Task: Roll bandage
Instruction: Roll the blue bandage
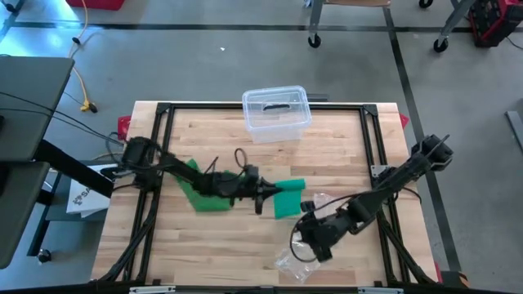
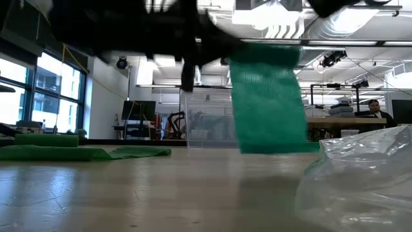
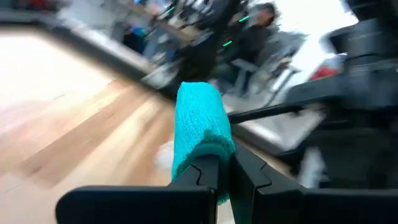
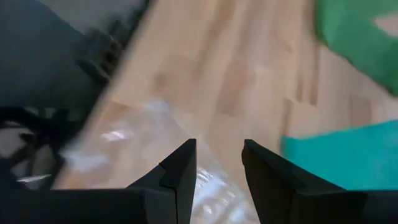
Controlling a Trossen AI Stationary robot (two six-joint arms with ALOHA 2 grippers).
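While the right pincer (image 1: pixel 306 245) hangs with fingers parted over crinkled clear plastic wrapping (image 1: pixel 296 263), the left pincer (image 1: pixel 265 194) clamps the green woven bandage (image 1: pixel 288 198) lifted above the wooden desk (image 1: pixel 229 245), its tail trailing flat.

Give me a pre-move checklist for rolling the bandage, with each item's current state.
1. Left tool shut on the green bandage: ok.
2. Held end lifted off the table: ok, it hangs above the wood in the low view.
3. Bandage tail lying flat: ok.
4. Right tool open and empty: ok.
5. Clear plastic wrapper away from the work: not ok, it lies under the right tool.
6. Clear container out of the way: ok.
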